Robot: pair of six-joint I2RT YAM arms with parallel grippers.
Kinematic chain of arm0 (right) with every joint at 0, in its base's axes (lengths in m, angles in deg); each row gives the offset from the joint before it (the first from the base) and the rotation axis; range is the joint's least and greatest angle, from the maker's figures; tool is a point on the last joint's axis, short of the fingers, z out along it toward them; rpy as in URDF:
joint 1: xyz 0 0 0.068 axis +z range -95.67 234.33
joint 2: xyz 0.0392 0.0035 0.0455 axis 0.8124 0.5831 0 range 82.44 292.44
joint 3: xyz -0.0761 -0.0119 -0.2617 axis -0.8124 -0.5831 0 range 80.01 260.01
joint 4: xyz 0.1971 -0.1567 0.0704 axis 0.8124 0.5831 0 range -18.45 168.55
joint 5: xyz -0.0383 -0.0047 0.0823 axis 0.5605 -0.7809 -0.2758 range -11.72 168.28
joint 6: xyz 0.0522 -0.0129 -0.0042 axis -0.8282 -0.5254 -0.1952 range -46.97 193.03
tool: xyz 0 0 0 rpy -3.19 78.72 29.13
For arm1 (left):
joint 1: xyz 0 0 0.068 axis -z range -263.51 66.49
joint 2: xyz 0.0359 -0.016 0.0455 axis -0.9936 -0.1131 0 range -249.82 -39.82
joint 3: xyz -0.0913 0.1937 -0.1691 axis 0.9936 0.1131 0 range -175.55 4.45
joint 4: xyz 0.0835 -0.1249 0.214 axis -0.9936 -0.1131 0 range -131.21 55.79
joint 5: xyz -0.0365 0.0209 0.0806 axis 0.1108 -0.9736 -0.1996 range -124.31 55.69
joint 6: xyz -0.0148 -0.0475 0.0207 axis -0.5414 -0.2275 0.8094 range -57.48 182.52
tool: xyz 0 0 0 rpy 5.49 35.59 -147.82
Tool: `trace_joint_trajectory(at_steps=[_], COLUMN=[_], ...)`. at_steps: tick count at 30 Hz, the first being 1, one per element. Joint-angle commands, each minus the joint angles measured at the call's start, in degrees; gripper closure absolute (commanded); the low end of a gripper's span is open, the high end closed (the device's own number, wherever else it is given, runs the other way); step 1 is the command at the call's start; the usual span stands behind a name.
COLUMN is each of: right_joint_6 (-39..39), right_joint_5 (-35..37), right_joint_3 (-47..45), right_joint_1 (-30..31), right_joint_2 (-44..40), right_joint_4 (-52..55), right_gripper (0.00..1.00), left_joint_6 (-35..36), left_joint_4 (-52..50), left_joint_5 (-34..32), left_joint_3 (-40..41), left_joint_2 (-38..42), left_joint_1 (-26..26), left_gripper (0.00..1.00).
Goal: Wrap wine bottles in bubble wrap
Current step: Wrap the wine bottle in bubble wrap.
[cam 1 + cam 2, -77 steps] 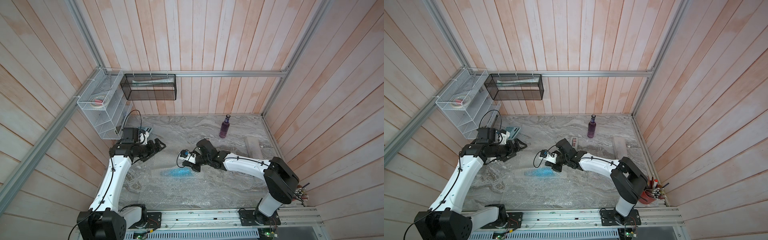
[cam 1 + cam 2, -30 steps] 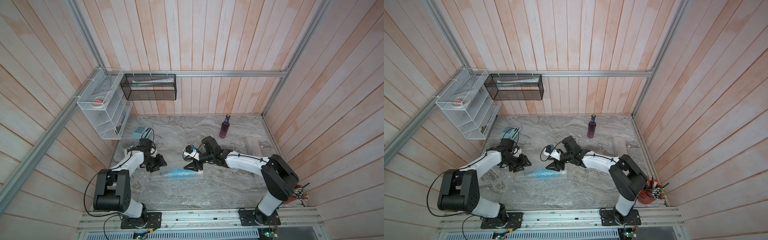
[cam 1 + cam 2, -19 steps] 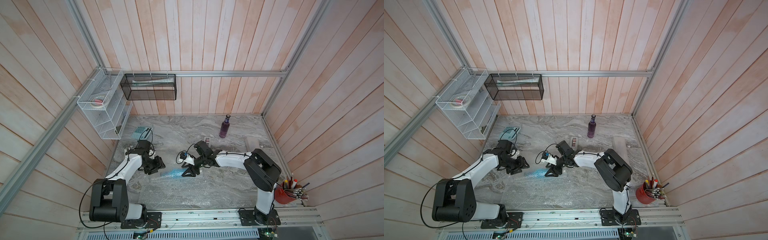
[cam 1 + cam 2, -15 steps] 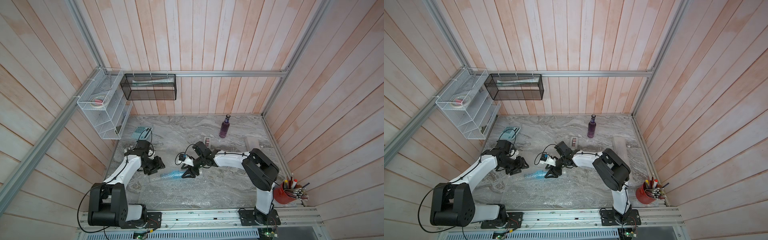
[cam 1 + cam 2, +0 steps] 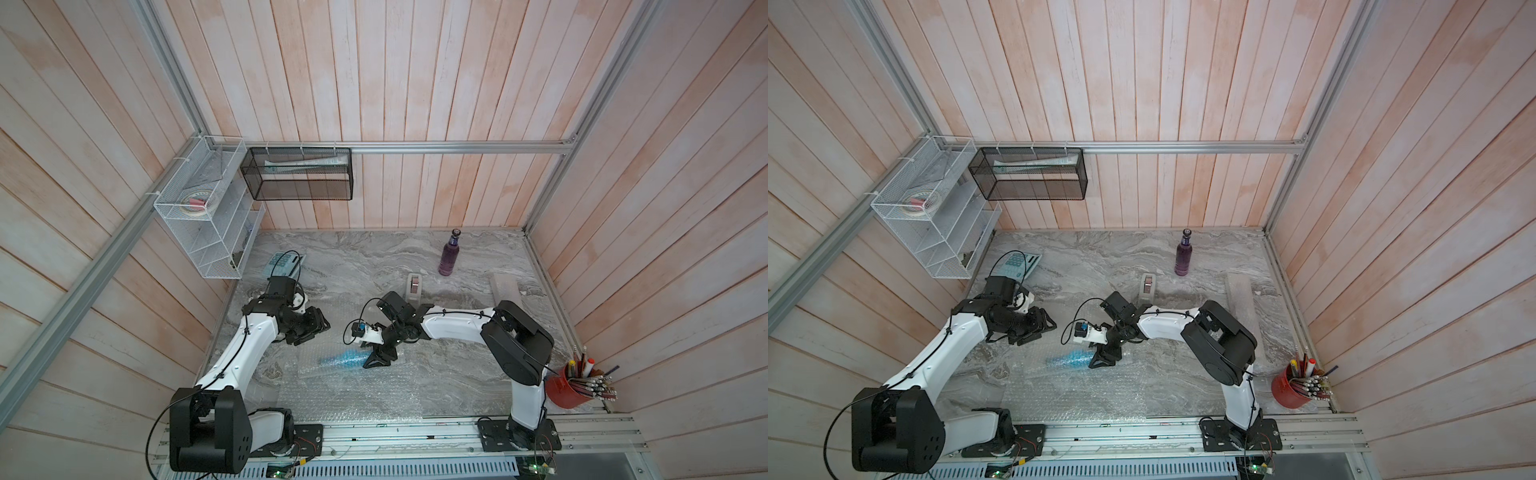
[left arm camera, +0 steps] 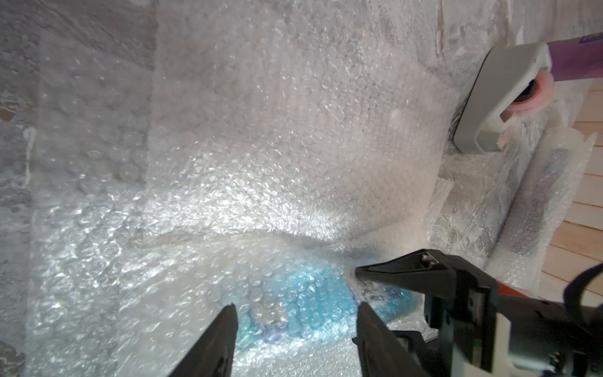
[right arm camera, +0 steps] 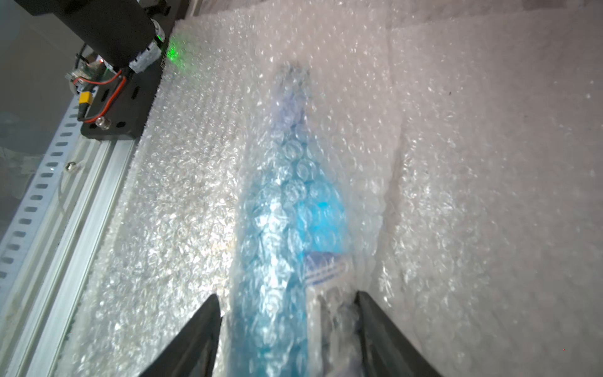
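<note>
In both top views, your blue bottle (image 5: 345, 357) lies on its side under a fold of bubble wrap (image 5: 353, 401) on the tabletop (image 5: 374, 257), its long axis across it and its neck towards the left arm (image 5: 249, 345). In the left wrist view, your left gripper (image 6: 293, 306) aims at it, jaws part open, likely to pin the fold. In the right wrist view, your right gripper (image 7: 286, 296) straddles the base, jaws apart.
</note>
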Motion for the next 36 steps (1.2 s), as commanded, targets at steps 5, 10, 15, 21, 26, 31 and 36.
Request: trace_joint_trajectory(at_steps=[5,10,15,21,26,31,36], right_joint_6=[-0.3,-1.7,-3.9,-3.9,-2.8,-2.0,-1.9], right_joint_5=[2.9,-2.1,-7.2,-11.1,-13.8,-15.4,-16.5], right_joint_3=[-2.4,-1.8,-1.2,0.5,2.7,4.2,5.4], right_joint_1=[0.2,-1.1,-2.3,-4.0,-5.6,-6.7,-6.7], right_joint_2=[1.0,1.9,3.3,5.5,7.7,9.4,10.4], right_joint_4=[1.1,1.0,2.2,4.4,7.3,9.2,9.6], right_gripper=[0.36,0.45,0.47,0.47,0.47,0.47,0.47], left_joint_6=[2.7,6.5,15.6,40.8,61.1,74.5,83.5], left_joint_4=[3.3,7.3,11.8,7.8,-4.8,-13.3,-16.3], left_joint_5=[2.4,3.8,5.9,4.6,13.4,12.0,13.9], left_joint_3=[-2.1,-3.0,-4.7,-7.0,-8.9,-3.7,1.3], left_joint_2=[2.1,2.8,3.8,5.0,4.0,6.6,10.8], left_joint_1=[0.3,0.4,0.5,0.4,1.4,4.6,5.5], left_gripper=[0.39,0.41,0.42,0.46,0.41,0.35,0.26])
